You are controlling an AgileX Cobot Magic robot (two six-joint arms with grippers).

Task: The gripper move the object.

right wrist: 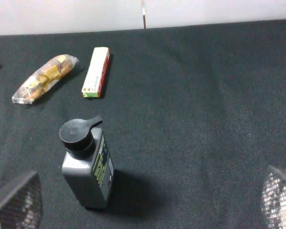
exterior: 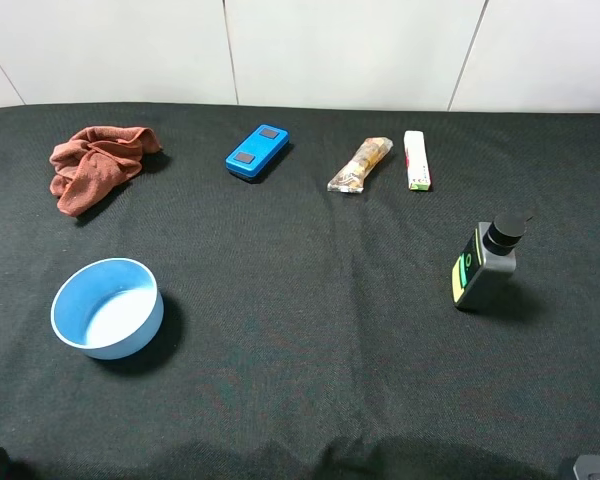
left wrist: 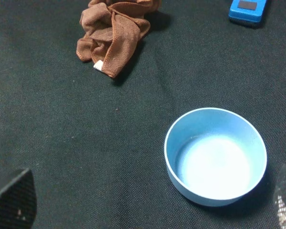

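The slim white box (exterior: 417, 160) with a red side edge and a green end lies flat on the black cloth at the back right. It also shows in the right wrist view (right wrist: 96, 71), far beyond the fingers. My right gripper (right wrist: 148, 200) is open and empty, its fingertips (right wrist: 16, 200) wide apart at the near edge, with a dark bottle between it and the box. My left gripper (left wrist: 148, 205) is open and empty, standing over the near left by the blue bowl. In the high view only dark bits of the arms show at the bottom corners.
A tan-and-clear snack wrapper (exterior: 361, 165) lies just left of the box. A blue case (exterior: 257, 152) lies further left. A dark pump bottle (exterior: 485, 265) stands in front of the box. A blue bowl (exterior: 107, 307) and a brown rag (exterior: 95, 165) are on the left.
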